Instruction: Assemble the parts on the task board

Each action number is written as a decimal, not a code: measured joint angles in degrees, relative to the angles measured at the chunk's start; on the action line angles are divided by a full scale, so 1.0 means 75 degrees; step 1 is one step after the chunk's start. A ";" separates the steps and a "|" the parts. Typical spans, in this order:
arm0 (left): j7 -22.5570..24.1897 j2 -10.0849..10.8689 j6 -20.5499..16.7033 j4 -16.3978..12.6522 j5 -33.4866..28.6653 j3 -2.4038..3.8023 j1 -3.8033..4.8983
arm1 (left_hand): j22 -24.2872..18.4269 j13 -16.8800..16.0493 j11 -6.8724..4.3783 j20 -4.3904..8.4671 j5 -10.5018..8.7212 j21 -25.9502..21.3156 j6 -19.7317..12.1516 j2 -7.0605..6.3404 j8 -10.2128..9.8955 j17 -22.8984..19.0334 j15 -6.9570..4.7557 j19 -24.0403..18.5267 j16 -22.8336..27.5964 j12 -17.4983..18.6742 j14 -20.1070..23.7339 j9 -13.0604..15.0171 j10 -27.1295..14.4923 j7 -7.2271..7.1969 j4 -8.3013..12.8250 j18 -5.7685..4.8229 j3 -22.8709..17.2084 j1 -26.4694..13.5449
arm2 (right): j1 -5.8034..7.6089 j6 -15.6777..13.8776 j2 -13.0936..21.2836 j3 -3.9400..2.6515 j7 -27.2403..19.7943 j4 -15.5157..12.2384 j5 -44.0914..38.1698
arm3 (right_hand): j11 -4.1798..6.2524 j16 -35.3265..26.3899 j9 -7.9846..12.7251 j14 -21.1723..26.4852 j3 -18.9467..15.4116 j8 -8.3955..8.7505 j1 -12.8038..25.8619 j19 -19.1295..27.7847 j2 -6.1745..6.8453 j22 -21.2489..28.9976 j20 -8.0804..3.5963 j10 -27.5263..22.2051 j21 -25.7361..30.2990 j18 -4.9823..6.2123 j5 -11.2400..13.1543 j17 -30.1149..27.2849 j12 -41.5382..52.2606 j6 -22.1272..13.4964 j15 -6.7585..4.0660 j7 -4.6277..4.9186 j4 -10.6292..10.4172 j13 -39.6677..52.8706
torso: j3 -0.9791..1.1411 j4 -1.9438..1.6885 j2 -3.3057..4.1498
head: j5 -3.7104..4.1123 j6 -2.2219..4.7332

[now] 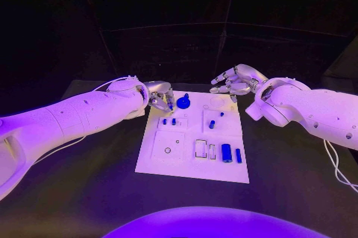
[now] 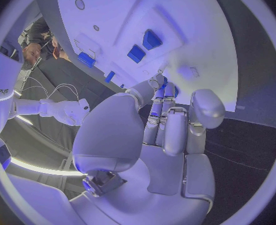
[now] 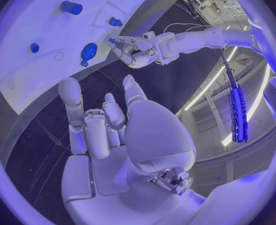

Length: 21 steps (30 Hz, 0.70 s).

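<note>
Head view: as I look down, the task board [image 1: 190, 160] lies mid-table; my left hand [image 1: 159, 99] sits at its far left corner beside a round blue part [image 1: 183, 102]; whether it grips anything I cannot tell. My right hand [image 1: 236, 81] hangs past the far right corner, fingers apart, empty.
Left wrist view: I see fingers [image 2: 175, 130] curled near two blue parts [image 2: 144, 46].
Right wrist view: my fingers [image 3: 70, 102] spread, holding nothing; the round part [image 3: 87, 51] lies on the board.
</note>
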<state>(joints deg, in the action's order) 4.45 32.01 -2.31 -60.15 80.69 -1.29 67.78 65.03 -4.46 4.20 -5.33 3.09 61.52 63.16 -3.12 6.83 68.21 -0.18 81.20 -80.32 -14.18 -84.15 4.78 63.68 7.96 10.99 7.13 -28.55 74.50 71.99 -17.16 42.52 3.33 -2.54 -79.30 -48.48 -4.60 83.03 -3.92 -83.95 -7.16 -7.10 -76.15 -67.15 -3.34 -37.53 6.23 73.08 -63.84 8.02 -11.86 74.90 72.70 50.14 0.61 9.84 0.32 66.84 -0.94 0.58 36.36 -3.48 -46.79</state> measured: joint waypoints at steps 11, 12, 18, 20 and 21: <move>-0.0007 -0.0081 0.0124 0.0045 -0.0008 -0.0002 -0.0059 | -0.0001 -0.0001 0.0000 0.0000 0.0000 0.0000 0.0000 0.0000 0.0000 -0.0001 0.0000 0.0000 0.0000 0.0000 0.0000 -0.0001 0.0000 0.0000 0.0000 0.0000 0.0000 0.0000 | 0.0000 0.0000 -0.0007 0.0000 0.0000 0.0004 0.0000 | 0.0000 0.0000 0.0000 0.0000 0.0000 0.0000 0.0000 0.0000 0.0000 0.0000 0.0000 0.0000 0.0000 0.0000 0.0000 0.0000 0.0000 0.0000 0.0000 0.0000 0.0000 0.0000 | 0.0001 0.0003 0.0001 | 0.0012 -0.0013; -0.0007 -0.0086 0.0128 0.0047 -0.0009 -0.0002 -0.0060 | -0.0001 -0.0001 0.0000 0.0000 0.0000 0.0000 0.0000 0.0000 0.0000 -0.0001 0.0000 0.0000 0.0000 0.0000 0.0000 -0.0002 0.0000 0.0000 0.0000 0.0000 0.0000 0.0000 | 0.0000 0.0000 -0.0008 0.0000 0.0000 0.0005 0.0000 | 0.0000 0.0000 0.0000 0.0000 0.0000 0.0000 0.0000 0.0000 0.0000 0.0000 0.0000 0.0000 0.0000 0.0000 0.0000 0.0000 0.0000 0.0000 0.0000 0.0000 0.0000 0.0000 | 0.0001 0.0003 0.0001 | 0.0014 -0.0013; -0.0007 -0.0091 0.0161 0.0052 -0.0011 0.0000 -0.0069 | -0.0001 -0.0001 0.0000 0.0000 0.0000 0.0000 0.0000 0.0000 0.0000 -0.0001 0.0000 0.0000 0.0000 0.0000 0.0000 -0.0002 0.0000 0.0000 0.0000 -0.0001 0.0000 0.0000 | 0.0000 0.0000 -0.0008 0.0000 0.0000 0.0005 0.0000 | 0.0000 0.0000 0.0000 0.0000 0.0000 0.0000 0.0000 0.0000 0.0000 0.0000 0.0000 0.0000 0.0000 0.0000 0.0000 0.0000 0.0000 0.0000 0.0000 0.0000 0.0000 0.0000 | 0.0001 0.0003 0.0001 | 0.0019 -0.0020; -0.0007 -0.0090 0.0170 0.0051 -0.0012 0.0000 -0.0069 | -0.0001 -0.0001 0.0000 0.0000 0.0000 0.0000 0.0000 0.0000 0.0000 -0.0001 0.0000 0.0000 0.0000 0.0000 0.0000 -0.0002 0.0000 0.0000 0.0000 0.0000 0.0000 0.0000 | 0.0000 0.0000 -0.0007 0.0000 0.0000 0.0005 0.0000 | 0.0000 0.0000 0.0000 0.0000 0.0000 0.0000 0.0000 0.0000 0.0000 0.0000 0.0000 0.0000 0.0000 0.0001 0.0000 0.0000 0.0000 0.0000 0.0000 0.0000 0.0000 -0.0001 | 0.0001 0.0003 0.0001 | 0.0025 -0.0021; -0.0007 -0.0089 0.0175 0.0050 -0.0012 0.0000 -0.0069 | -0.0002 -0.0001 0.0000 0.0000 0.0000 0.0000 0.0000 0.0000 0.0000 -0.0001 0.0000 0.0000 0.0000 0.0000 0.0000 -0.0002 0.0000 0.0000 0.0000 0.0000 0.0000 0.0000 | 0.0000 0.0000 -0.0007 0.0000 0.0000 0.0005 0.0000 | 0.0000 0.0000 0.0000 0.0000 0.0000 0.0000 0.0000 0.0000 0.0000 0.0000 0.0000 0.0000 0.0000 0.0000 0.0000 0.0000 0.0000 0.0000 0.0000 0.0000 0.0000 -0.0001 | 0.0001 0.0003 0.0001 | 0.0026 -0.0022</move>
<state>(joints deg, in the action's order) 4.40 31.34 -1.00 -59.77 80.60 -1.30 67.26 65.02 -4.47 4.20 -5.33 3.09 61.52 63.16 -3.12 6.83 68.20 -0.18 81.20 -80.32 -14.19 -84.15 4.76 63.68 7.96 10.99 7.13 -28.55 74.51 71.99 -17.17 42.47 3.33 -2.54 -79.27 -48.49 -4.60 83.03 -3.92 -83.94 -7.16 -7.10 -76.15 -67.15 -3.34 -37.53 6.23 73.08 -63.84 8.02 -11.86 74.89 72.70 50.14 0.61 9.84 0.32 66.84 -0.93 0.60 36.36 -3.28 -46.95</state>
